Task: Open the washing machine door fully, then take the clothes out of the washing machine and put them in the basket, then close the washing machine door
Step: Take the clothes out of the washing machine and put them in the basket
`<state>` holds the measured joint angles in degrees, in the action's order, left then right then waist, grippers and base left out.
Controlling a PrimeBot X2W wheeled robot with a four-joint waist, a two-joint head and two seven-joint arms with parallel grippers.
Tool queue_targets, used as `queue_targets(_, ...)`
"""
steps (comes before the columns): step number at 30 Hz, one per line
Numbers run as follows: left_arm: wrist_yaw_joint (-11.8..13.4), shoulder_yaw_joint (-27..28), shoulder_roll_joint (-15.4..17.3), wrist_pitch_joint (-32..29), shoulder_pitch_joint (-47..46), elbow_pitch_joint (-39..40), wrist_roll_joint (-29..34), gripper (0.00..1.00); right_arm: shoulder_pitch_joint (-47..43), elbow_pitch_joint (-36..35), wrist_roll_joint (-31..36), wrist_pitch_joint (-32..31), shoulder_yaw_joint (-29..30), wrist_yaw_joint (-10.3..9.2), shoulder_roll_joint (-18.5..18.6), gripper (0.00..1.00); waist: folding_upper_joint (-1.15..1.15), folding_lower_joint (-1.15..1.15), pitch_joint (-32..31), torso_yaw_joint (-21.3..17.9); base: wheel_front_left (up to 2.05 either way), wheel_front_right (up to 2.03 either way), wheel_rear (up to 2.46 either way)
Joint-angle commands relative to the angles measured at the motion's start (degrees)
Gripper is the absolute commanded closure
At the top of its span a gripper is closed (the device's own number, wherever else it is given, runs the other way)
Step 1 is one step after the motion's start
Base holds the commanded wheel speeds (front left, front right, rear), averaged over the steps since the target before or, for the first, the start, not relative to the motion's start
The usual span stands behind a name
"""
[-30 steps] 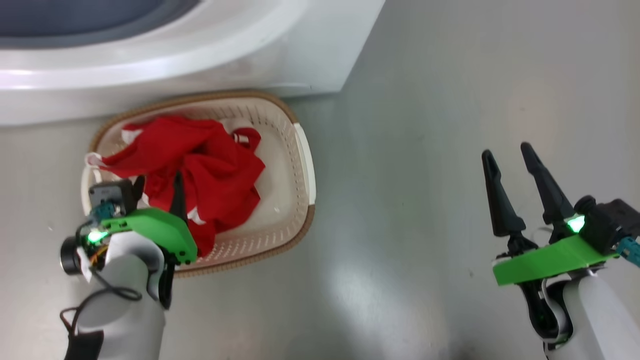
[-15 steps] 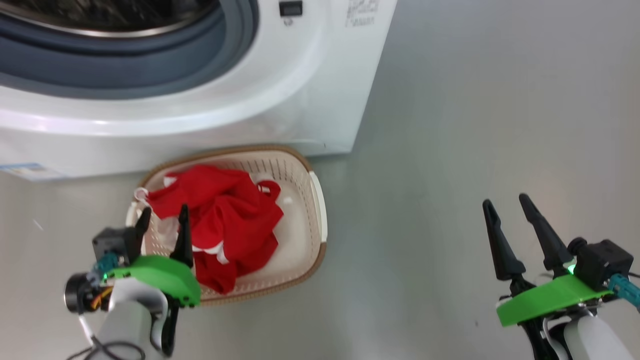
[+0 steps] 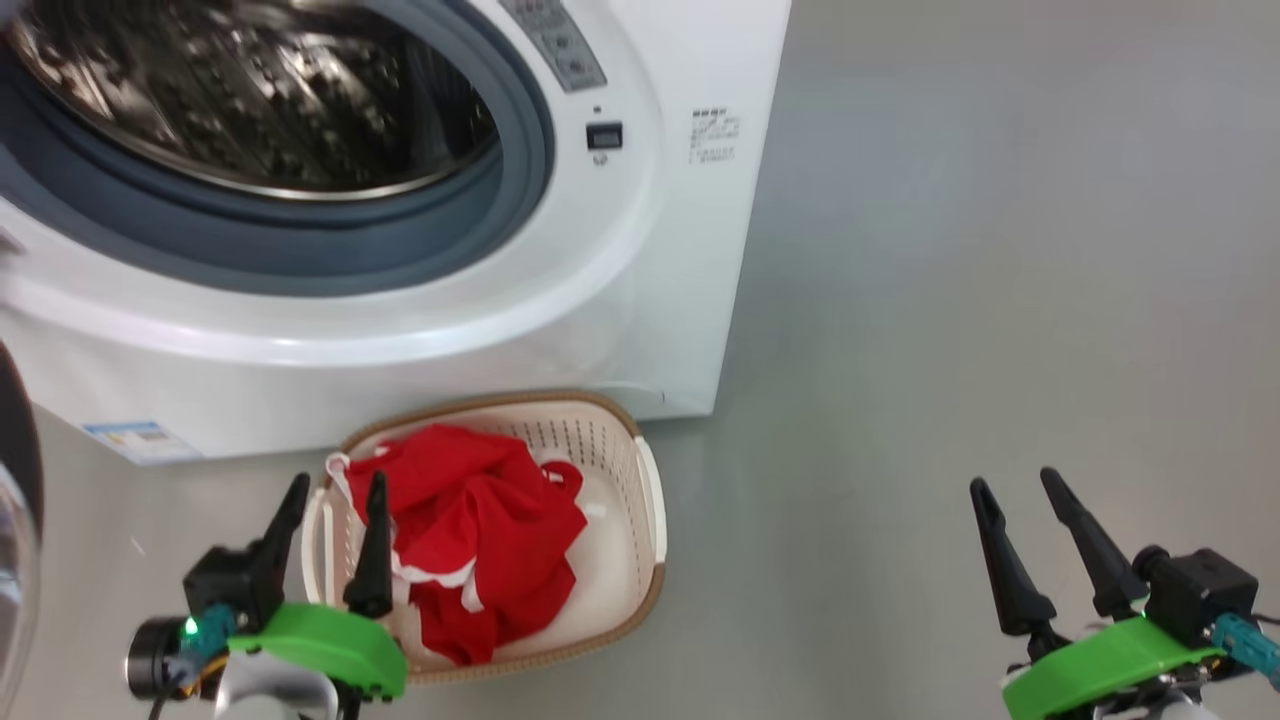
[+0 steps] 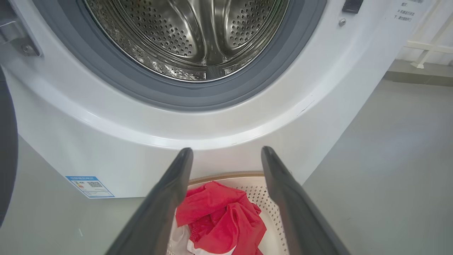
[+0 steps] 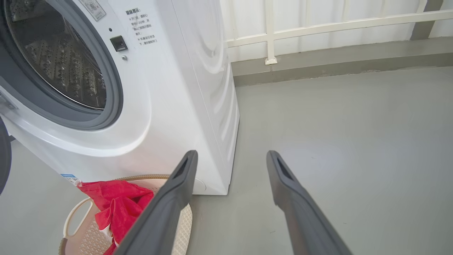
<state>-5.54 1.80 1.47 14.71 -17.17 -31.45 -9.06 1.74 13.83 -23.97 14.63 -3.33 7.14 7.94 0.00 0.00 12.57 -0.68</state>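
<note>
The white washing machine (image 3: 640,280) stands with its steel drum (image 3: 250,90) exposed and bare inside (image 4: 187,32). Its black-rimmed door (image 3: 15,520) swings out at the far left edge, also seen as a dark curve (image 4: 7,148). The red clothes (image 3: 480,540) lie bundled in the cream basket (image 3: 650,500) on the floor in front of the machine. My left gripper (image 3: 335,485) hovers open over the basket's left end, nothing between its fingers. Over bare floor at the lower right, my right gripper (image 3: 1015,485) is open and holds nothing.
Grey floor (image 3: 950,250) spreads to the right of the machine. A white railing (image 5: 318,28) and a low kerb run along the back wall. A blue-and-white label (image 3: 135,440) is stuck low on the machine's front.
The head camera has tilted up, so the drum opening and the door's edge have come into view. Both grippers sit lower in the picture and stay open; the clothes rest unmoved in the basket.
</note>
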Motion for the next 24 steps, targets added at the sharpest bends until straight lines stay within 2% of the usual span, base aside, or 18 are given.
queue_targets(1, -0.2, 1.8, 1.4, 0.3, 1.1, 2.3, 0.1, 0.00, -0.7, -1.1, 0.2, 0.4, -1.2, 0.35, 1.1, 0.00, 0.00, 0.00, -2.9, 0.2, 0.00, 0.00, 0.00)
queue_targets(14, 0.3, 2.1, 1.4, 0.3, 11.2, 14.4, 1.2, 0.00, -5.2, -1.8, 0.3, 0.4, -0.3, 0.35, 1.3, 0.00, 0.00, 0.00, -8.0, 0.6, 0.00, 0.00, 0.00)
queue_targets(24, 1.4, 3.4, 1.4, 0.3, 17.4, 19.6, 1.4, 0.00, -8.0, -2.4, 0.5, 0.4, 0.4, 0.35, 1.0, 0.00, 0.00, 0.00, -10.2, 0.8, 0.00, 0.00, 0.00)
